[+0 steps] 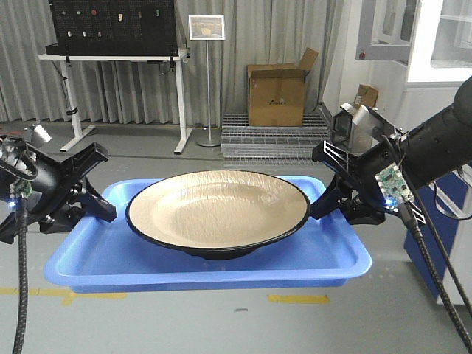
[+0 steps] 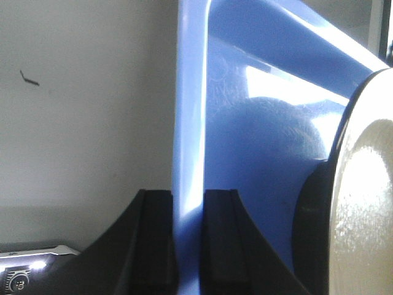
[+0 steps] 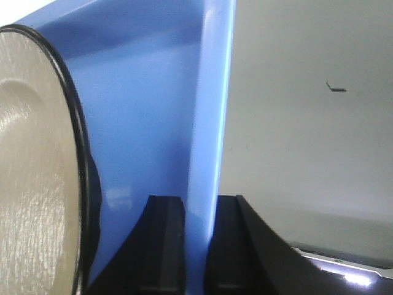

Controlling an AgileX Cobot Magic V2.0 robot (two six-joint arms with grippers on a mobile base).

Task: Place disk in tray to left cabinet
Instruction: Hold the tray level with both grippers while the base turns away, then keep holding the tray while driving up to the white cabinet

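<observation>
Round shallow tan disk with thin black rim and black underside, sitting upright in the middle of a bright-blue rectangular tray, spanning nearly its width, tray level, held aloft by its left and right lips

From the front, the plate covers most of the tray floor, and the plate's base shows above the tray's front wall. The fingertips of the right gripper slip behind the plate's rim. At the left gripper, I can't make out just where the fingers meet the lip. Both arms run off the sides.

The sign on its stand is too small to read, and the black panel is cut at the top.

In both wrist views the plate is sliced by the edge and blurred, and the finger bases drop below the bottom edge. A dark mark on the floor is too small to identify.
</observation>
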